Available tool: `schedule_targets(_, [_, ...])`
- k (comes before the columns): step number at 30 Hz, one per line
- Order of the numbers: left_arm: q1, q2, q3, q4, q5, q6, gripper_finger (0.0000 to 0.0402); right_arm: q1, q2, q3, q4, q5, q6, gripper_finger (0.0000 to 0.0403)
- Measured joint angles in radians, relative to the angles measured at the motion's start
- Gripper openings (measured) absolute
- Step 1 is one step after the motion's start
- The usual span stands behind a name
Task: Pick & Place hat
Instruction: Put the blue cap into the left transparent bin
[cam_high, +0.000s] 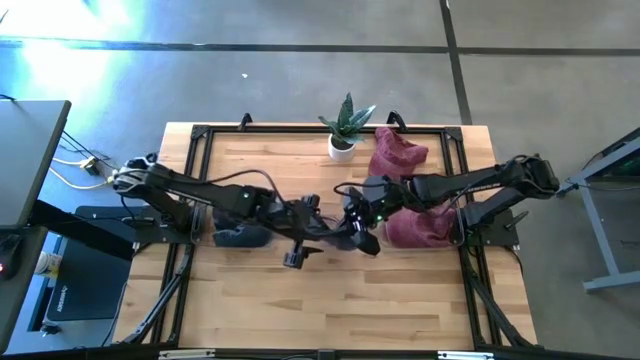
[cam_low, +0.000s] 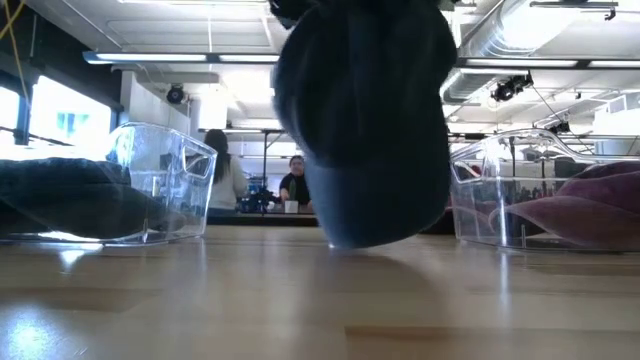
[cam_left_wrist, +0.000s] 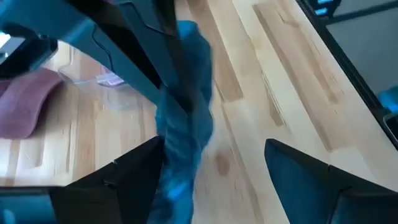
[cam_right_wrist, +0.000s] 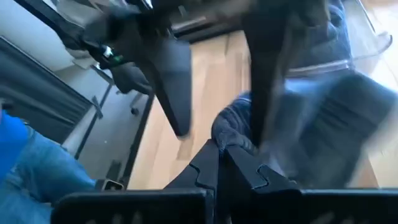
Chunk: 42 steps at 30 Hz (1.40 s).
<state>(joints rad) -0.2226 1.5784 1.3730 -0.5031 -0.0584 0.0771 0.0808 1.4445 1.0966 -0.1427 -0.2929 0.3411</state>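
A dark blue hat (cam_low: 365, 120) hangs at the table's middle, and its lower end (cam_low: 350, 240) is at or just above the wood. My right gripper (cam_high: 362, 238) reaches in from the right and is shut on it. My left gripper (cam_high: 300, 240) comes from the left and is open. In the left wrist view its fingers (cam_left_wrist: 115, 180) stand on either side of the hat (cam_left_wrist: 183, 124). The cloth is close to one finger, and I cannot tell whether it touches. Other dark hats (cam_high: 240, 235) lie in the left clear bin. My right gripper (cam_right_wrist: 221, 155) pinches a bunched fold of the hat's blue cloth (cam_right_wrist: 233, 130) between its two shut fingers. The hat hangs slack below the hold, its brim drooping toward the table. How many layers are caught does not show.
A clear bin with maroon hats (cam_high: 415, 225) stands right of the grippers, and another maroon hat (cam_high: 400, 155) lies behind it. A small potted plant (cam_high: 343, 125) stands at the far edge. Bare wood (cam_high: 330, 300) lies on the near side. People sit in the room beyond (cam_low: 295, 185).
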Motion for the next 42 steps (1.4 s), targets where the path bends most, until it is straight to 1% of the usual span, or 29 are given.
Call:
schedule_targets(4, [0.000, 0.011, -0.004, -0.036, -0.009, -0.022, 0.0254, 0.000, 0.000, 0.000, 0.006, -0.030, 0.003, 0.0004])
schedule_targets(9, [0.000, 0.020, -0.002, -0.019, 0.000, -0.056, 0.0192, 0.000, 0.000, 0.000, 0.008, -0.058, 0.026, 0.0015])
schedule_targets(14, [0.000, 0.019, -0.002, -0.016, 0.075, -0.060, 0.0119, 0.001, 0.000, 0.000, 0.007, -0.059, 0.030, 0.0014])
schedule_targets(17, [0.000, 0.019, -0.002, -0.014, 0.129, -0.063, 0.0073, 0.001, 0.000, 0.001, 0.000, -0.050, 0.077, 0.0020])
schedule_targets(19, [0.000, 0.019, -0.002, -0.016, 0.173, -0.065, 0.0043, -0.008, -0.001, 0.002, -0.017, -0.057, 0.103, 0.0038])
schedule_targets(21, [0.000, 0.019, -0.002, -0.017, 0.209, -0.067, 0.0014, -0.018, -0.012, 0.002, -0.048, -0.058, 0.131, 0.0068])
schedule_targets(22, [0.000, 0.019, -0.002, -0.018, 0.218, -0.078, 0.0008, -0.024, -0.017, 0.002, -0.055, -0.058, 0.140, 0.0085])
schedule_targets(26, [0.005, 0.019, -0.002, -0.026, 0.255, -0.141, 0.0015, -0.023, -0.048, 0.002, -0.092, -0.058, 0.143, 0.0153])
schedule_targets(29, [0.017, 0.019, -0.002, -0.027, 0.311, -0.168, 0.0014, 0.022, -0.072, 0.002, -0.106, -0.041, 0.072, 0.0183])
schedule_targets(30, [0.027, 0.019, -0.002, -0.025, 0.328, -0.172, 0.0010, 0.046, -0.075, 0.002, -0.104, -0.020, 0.035, 0.0187])
schedule_targets(33, [0.049, 0.019, -0.003, -0.014, 0.374, -0.173, 0.0003, 0.131, -0.068, 0.004, -0.102, 0.103, -0.098, 0.0192])
schedule_targets(36, [0.079, 0.019, -0.003, -0.012, 0.430, -0.172, 0.0005, 0.202, -0.048, 0.004, -0.100, 0.316, -0.205, 0.0192])
schedule_targets(38, [0.097, 0.019, -0.003, -0.012, 0.461, -0.172, 0.0005, 0.225, -0.041, 0.003, -0.085, 0.431, -0.232, 0.0192])
schedule_targets(42, [0.121, 0.019, -0.003, -0.012, 0.499, -0.180, 0.0005, 0.227, -0.037, 0.003, -0.066, 0.528, -0.253, 0.0192])
